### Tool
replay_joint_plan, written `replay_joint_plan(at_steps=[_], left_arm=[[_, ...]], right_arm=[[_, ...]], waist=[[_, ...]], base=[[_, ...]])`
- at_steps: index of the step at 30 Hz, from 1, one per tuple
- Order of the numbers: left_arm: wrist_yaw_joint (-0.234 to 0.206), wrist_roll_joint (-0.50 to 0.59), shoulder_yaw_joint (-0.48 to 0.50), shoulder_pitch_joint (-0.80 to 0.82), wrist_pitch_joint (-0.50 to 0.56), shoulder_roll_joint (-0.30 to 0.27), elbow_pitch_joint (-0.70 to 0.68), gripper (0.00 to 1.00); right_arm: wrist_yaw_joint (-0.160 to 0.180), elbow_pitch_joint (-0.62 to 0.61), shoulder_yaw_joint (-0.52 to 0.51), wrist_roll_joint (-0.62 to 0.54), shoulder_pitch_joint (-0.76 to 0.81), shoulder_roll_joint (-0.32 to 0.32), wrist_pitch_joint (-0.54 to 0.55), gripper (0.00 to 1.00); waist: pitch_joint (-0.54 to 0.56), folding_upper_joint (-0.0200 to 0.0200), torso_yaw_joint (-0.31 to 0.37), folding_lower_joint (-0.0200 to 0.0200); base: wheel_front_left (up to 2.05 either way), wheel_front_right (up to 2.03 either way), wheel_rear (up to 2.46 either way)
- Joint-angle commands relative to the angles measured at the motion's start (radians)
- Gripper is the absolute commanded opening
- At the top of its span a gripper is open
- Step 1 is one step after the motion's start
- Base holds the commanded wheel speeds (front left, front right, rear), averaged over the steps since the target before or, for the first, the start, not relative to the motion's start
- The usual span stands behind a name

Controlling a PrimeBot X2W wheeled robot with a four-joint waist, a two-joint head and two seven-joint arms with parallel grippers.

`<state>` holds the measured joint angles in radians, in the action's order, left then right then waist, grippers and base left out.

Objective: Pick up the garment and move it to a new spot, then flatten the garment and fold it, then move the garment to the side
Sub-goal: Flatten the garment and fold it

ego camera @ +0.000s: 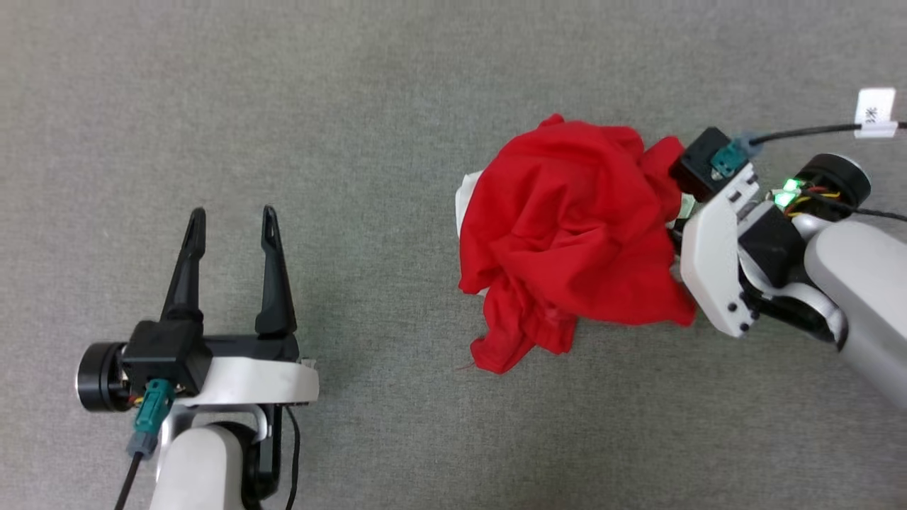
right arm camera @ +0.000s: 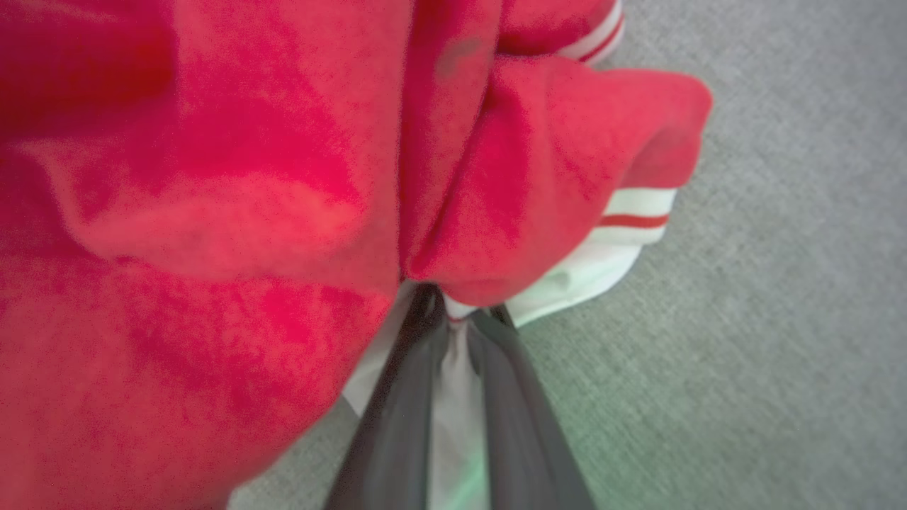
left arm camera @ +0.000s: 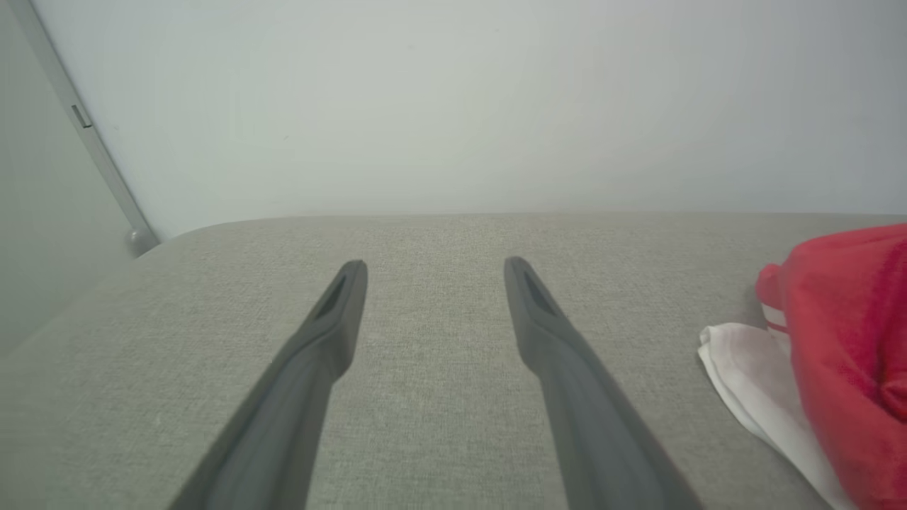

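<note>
The garment (ego camera: 567,234), a red shirt with white sleeve cloth and striped trim, lies crumpled in a heap right of centre on the grey cloth surface (ego camera: 397,92). My right gripper (right arm camera: 457,319) reaches into its right side, and the fingers (right arm camera: 397,411) are pinched on a fold of white cloth of the garment (right arm camera: 212,234). In the head view the right fingertips are buried in the cloth. My left gripper (ego camera: 230,216) rests open at the lower left, well clear of the garment. In the left wrist view the left gripper (left arm camera: 434,273) is open over bare cloth, with the garment (left arm camera: 843,333) at the right edge.
A black cable with a white tag (ego camera: 875,110) runs off the right arm at the upper right. In the left wrist view the surface's far edge (left arm camera: 496,214) meets a pale wall (left arm camera: 453,99), with a grey bar (left arm camera: 85,134) leaning at the left.
</note>
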<state>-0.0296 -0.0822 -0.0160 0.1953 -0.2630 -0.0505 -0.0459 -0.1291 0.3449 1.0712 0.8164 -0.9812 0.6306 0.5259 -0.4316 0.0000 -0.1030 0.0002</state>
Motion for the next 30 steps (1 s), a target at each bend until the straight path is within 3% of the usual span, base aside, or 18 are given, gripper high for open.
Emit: replay_joint_plan(at_steps=[1, 7, 15, 20, 25, 26, 27, 30], left_arm=[[-0.006, 0.005, 0.002, -0.013, -0.003, 0.001, 0.001, 1.00], [-0.016, 0.007, 0.006, -0.060, -0.003, 0.000, 0.000, 1.00], [-0.023, 0.004, 0.014, -0.106, -0.003, 0.000, -0.012, 1.00], [-0.013, 0.010, 0.013, -0.099, -0.003, 0.000, -0.012, 1.00], [-0.008, 0.015, 0.007, -0.085, -0.003, 0.001, 0.004, 1.00], [-0.008, 0.017, 0.009, -0.084, -0.003, 0.001, 0.007, 1.00], [-0.009, 0.019, 0.012, -0.086, -0.003, 0.000, 0.009, 1.00], [-0.008, 0.026, 0.021, -0.101, -0.003, 0.000, 0.020, 1.00]], right_arm=[[-0.003, 0.002, 0.021, 0.001, 0.020, 0.025, -0.015, 0.00], [-0.001, -0.111, -0.014, 0.023, 0.024, 0.162, -0.137, 0.00], [-0.001, -0.171, -0.137, 0.132, 0.267, 0.357, -0.189, 0.00], [-0.001, -0.081, -0.186, 0.189, 0.444, 0.355, -0.184, 0.00], [0.000, 0.048, -0.192, 0.162, 0.547, 0.284, -0.179, 0.00], [0.000, 0.061, -0.207, 0.161, 0.551, 0.266, -0.193, 0.15], [0.000, 0.067, -0.224, 0.154, 0.546, 0.253, -0.215, 1.00], [-0.001, 0.060, -0.282, 0.116, 0.526, 0.239, -0.292, 1.00]], waist=[[0.039, 0.0000, 0.017, -0.0002], [0.126, 0.0000, 0.040, -0.0002], [0.161, 0.0000, 0.064, -0.0002], [0.145, 0.0000, 0.067, -0.0002], [0.139, 0.0000, 0.059, -0.0002], [0.142, 0.0000, 0.059, -0.0002], [0.148, 0.0000, 0.061, -0.0002], [0.174, 0.0000, 0.069, -0.0002]], base=[[0.00, 0.00, 0.00], [0.00, 0.00, 0.00], [0.00, 0.00, 0.00], [0.00, 0.00, 0.00], [0.00, 0.00, 0.00], [0.00, 0.00, 0.00], [0.00, 0.00, 0.00], [0.00, 0.00, 0.00]])
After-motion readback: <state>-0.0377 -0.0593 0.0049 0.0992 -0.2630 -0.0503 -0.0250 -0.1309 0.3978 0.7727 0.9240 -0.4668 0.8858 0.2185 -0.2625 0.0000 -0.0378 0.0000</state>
